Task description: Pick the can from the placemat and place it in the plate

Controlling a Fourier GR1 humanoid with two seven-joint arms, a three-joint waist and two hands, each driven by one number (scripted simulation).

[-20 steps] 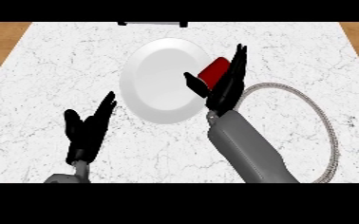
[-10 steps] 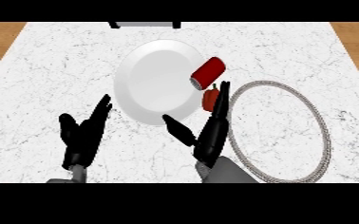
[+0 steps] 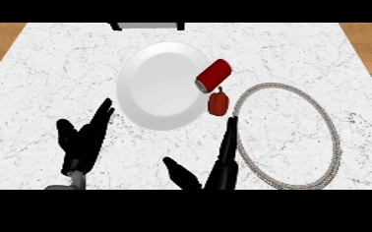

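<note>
The red can lies on its side across the right rim of the white plate, its silver end facing the plate's middle. The placemat, white with a grey braided ring, lies to the right with nothing on it. My right hand is open near the lower edge, fingers straight up, well below the can and apart from it. My left hand is open at the lower left, fingers up, resting.
A small red bell pepper stands just below the can, between the plate and the placemat. A dark object sits at the counter's far edge. Wooden floor shows past the counter's left and right corners.
My right hand let go of the can and drew back toward the lower edge. The can now lies tipped on the plate's rim. The left hand barely moved.
</note>
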